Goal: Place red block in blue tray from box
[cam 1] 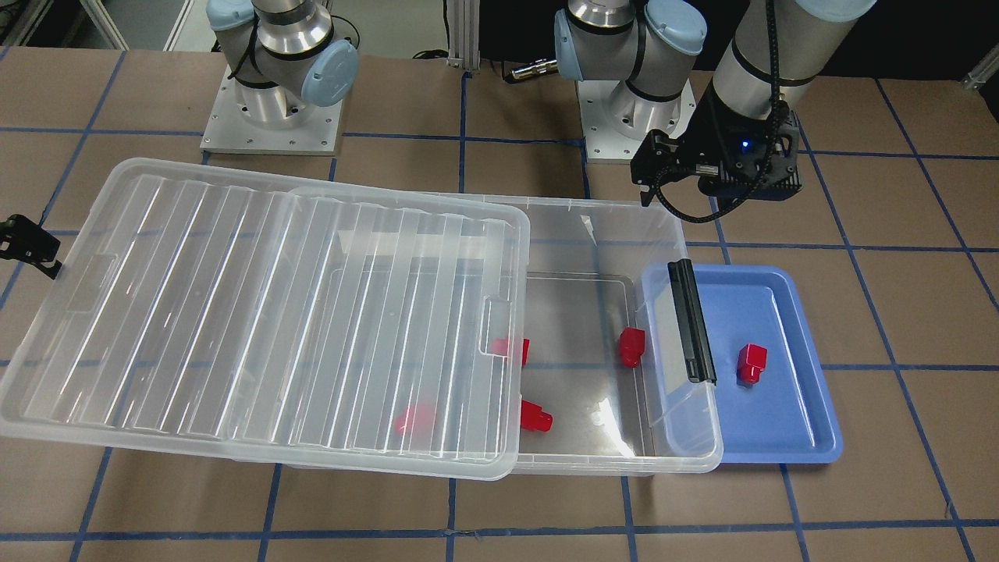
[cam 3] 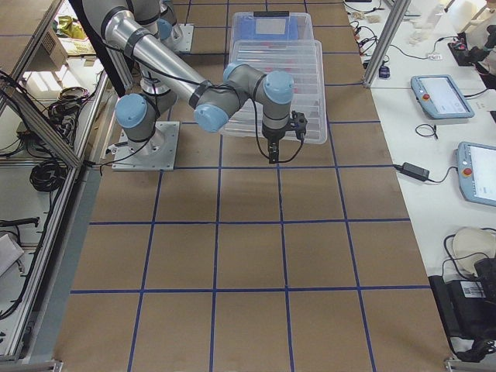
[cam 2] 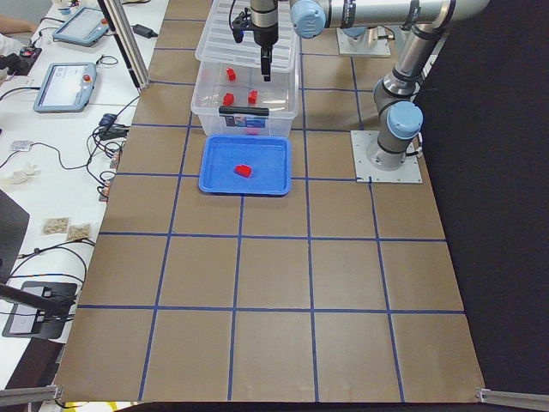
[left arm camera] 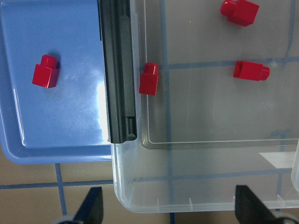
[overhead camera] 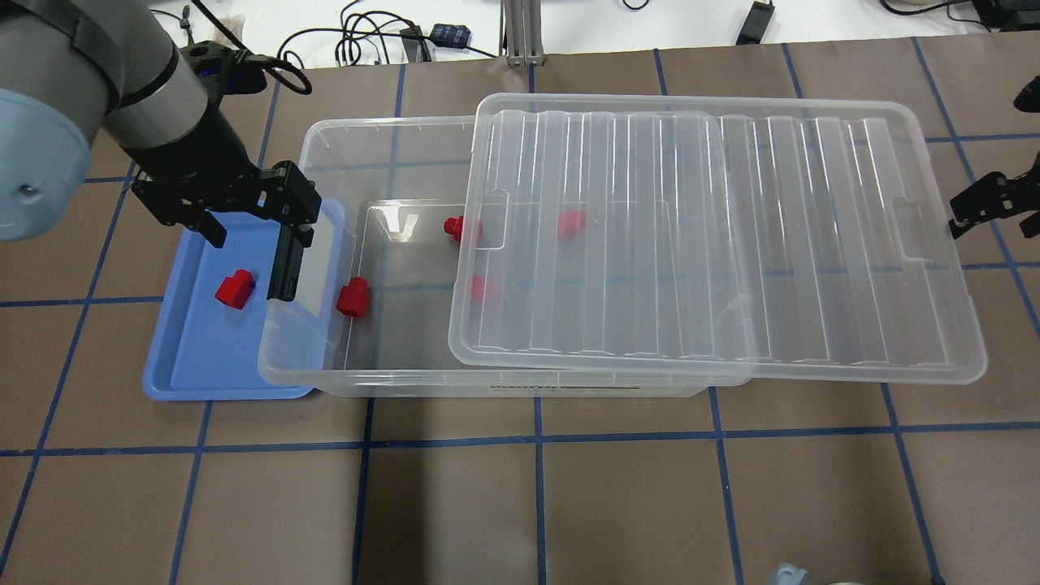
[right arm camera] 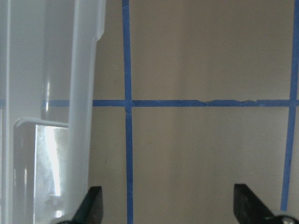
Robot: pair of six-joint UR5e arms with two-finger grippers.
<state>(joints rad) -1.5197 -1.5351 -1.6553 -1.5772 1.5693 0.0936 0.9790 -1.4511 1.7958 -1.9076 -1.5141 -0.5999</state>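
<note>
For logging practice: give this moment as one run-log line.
left gripper open, empty, over box corner | right gripper open, empty, beside lid | one red block in blue tray | four more in box

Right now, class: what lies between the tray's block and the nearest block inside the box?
The box wall and its black latch, clearest in the left wrist view.

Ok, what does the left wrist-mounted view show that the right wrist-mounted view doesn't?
Only the left wrist view: the blue tray holding one red block, the box with its black latch, three more red blocks inside. Only the right wrist view: the clear lid's rim, otherwise just table. Both: blue tape lines and an open gripper at the bottom edge, left gripper and right gripper.
</note>
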